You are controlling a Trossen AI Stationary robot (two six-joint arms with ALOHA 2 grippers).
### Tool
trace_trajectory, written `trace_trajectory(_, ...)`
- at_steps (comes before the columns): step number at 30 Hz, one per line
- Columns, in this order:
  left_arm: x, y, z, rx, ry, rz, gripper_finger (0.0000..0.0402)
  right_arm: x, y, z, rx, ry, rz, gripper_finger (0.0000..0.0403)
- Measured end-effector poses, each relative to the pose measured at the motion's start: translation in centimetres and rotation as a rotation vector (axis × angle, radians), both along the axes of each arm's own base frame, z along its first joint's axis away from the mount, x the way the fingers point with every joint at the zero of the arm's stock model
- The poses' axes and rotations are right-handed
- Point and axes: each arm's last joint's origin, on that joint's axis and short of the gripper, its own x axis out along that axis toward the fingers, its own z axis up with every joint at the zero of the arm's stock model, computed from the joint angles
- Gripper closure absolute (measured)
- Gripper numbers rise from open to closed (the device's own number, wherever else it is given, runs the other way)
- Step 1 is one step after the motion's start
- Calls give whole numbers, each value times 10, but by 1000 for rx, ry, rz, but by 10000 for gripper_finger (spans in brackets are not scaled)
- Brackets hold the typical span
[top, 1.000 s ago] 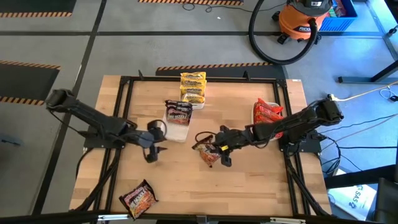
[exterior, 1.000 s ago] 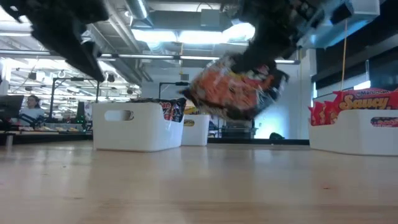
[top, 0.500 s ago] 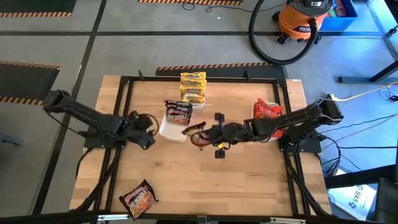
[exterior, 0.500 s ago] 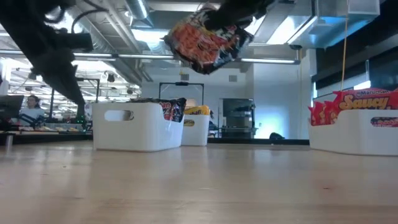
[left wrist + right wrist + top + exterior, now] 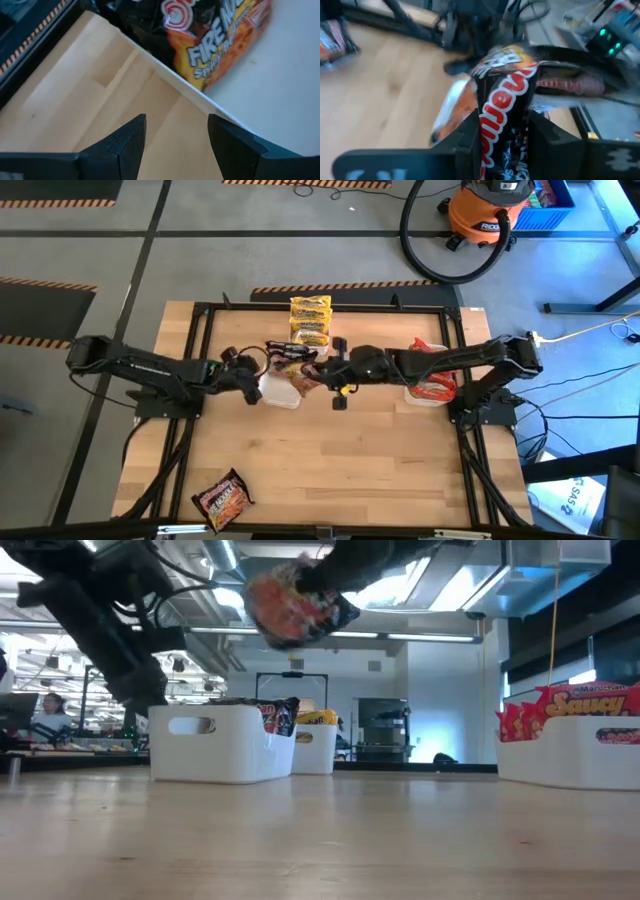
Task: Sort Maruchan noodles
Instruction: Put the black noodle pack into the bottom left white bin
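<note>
while right end effector (image 5: 318,373) grips dark packet (image 5: 305,377) above white tray (image 5: 272,392), left end effector (image 5: 262,379) open.

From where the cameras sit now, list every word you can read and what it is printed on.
"FIRE", with cut-off letters below: orange packet lying in the white tray.
"Saucy": red packets standing in the tray at right.
"RIDGID": the vacuum's badge.
The yellow packets and the packet in the right gripper: too blurred to read.

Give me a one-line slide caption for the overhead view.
Right gripper carries a dark noodle packet over the middle white tray; left gripper hovers alongside, open.
</note>
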Motion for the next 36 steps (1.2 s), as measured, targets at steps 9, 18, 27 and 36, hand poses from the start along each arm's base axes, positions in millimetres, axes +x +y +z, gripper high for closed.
trace_trajectory(9,12,7,-10,-9,-41,-116,195,37,-14,-5,-143,106,35,316)
trace_trajectory(18,26,6,-18,-32,-108,-218,195,60,-18,-11,-275,268,53,316)
trace_trajectory(27,29,6,-23,-35,-93,-227,195,65,-20,-37,-366,419,67,316)
trace_trajectory(36,29,6,-22,-35,-95,-227,195,66,-22,-45,-461,459,132,316)
